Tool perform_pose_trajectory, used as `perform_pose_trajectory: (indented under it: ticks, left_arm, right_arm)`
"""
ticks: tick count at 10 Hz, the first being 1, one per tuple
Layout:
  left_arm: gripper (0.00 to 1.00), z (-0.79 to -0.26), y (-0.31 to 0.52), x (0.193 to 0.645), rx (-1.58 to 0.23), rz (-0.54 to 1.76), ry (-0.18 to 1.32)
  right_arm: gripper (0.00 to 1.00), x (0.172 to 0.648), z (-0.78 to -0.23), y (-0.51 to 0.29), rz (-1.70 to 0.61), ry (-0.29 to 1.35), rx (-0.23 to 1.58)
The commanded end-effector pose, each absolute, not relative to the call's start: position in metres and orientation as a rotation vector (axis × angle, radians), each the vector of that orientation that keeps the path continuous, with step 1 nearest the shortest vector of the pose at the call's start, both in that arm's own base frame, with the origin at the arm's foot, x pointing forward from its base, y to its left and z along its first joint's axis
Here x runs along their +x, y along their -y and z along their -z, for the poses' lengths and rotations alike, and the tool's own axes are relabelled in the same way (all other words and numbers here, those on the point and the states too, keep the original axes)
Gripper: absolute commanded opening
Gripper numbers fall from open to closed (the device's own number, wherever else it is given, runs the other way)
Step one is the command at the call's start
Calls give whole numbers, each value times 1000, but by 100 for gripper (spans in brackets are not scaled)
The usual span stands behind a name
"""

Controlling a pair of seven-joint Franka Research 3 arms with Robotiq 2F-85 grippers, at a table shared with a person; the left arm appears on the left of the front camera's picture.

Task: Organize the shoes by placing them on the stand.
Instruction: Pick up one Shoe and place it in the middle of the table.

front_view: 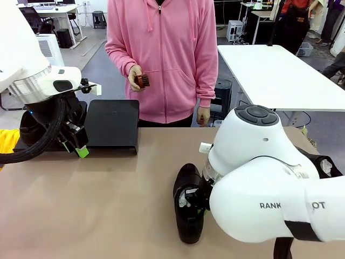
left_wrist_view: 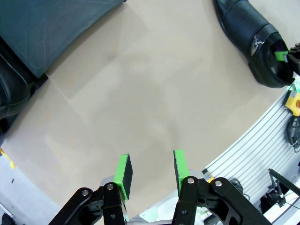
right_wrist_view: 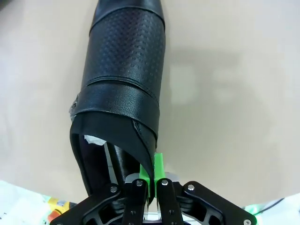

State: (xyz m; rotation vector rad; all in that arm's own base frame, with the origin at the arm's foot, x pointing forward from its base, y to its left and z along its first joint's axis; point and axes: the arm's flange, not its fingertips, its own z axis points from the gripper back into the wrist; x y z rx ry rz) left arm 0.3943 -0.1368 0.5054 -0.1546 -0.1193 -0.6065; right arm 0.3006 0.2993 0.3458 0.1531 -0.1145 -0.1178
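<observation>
One black shoe (front_view: 187, 216) is near the table's front middle, and I cannot tell if it rests on the tabletop or hangs just above it. My right gripper (front_view: 202, 200) is shut on the rim of its opening; in the right wrist view the green pads (right_wrist_view: 158, 169) pinch the leather collar of the shoe (right_wrist_view: 124, 70), whose toe points away. The black stand (front_view: 112, 125) sits at the far left of the table. My left gripper (front_view: 80, 150) hovers by the stand's front left corner. Seen from the left wrist, this gripper (left_wrist_view: 151, 169) is open over bare table, with the shoe (left_wrist_view: 251, 33) far off.
A person in a pink hoodie stands across the table holding a small brown brush (front_view: 142, 81). In the left wrist view the stand (left_wrist_view: 47, 28) is at top left, with a dark glossy shape (left_wrist_view: 11, 91) beside it. Tan tabletop (front_view: 108, 199) lies between the arms.
</observation>
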Motion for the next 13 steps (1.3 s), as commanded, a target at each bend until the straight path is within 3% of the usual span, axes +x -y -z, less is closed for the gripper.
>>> perform_pose_trajectory:
  ticks: [1,5,6,10,11,13]
  left_arm:
    - [49,-505,134,393,-170,610,130]
    - [49,-505,134,393,-170,610,130]
    - [49,-505,134,393,-170,610,130]
    - [49,-505,134,393,-170,610,130]
    - [49,-505,134,393,-170,610,130]
    - [49,-505,134,393,-170,610,130]
  right_arm:
    - [20,298,-341,-288,103,100,199]
    - [94,292,-373,-270,91,106,175]
    - [100,290,-381,-266,80,102,176]
    - [100,272,-405,-239,17,79,171]
    - [100,296,-402,-269,74,122,139]
    - [100,296,-402,-269,74,122,139]
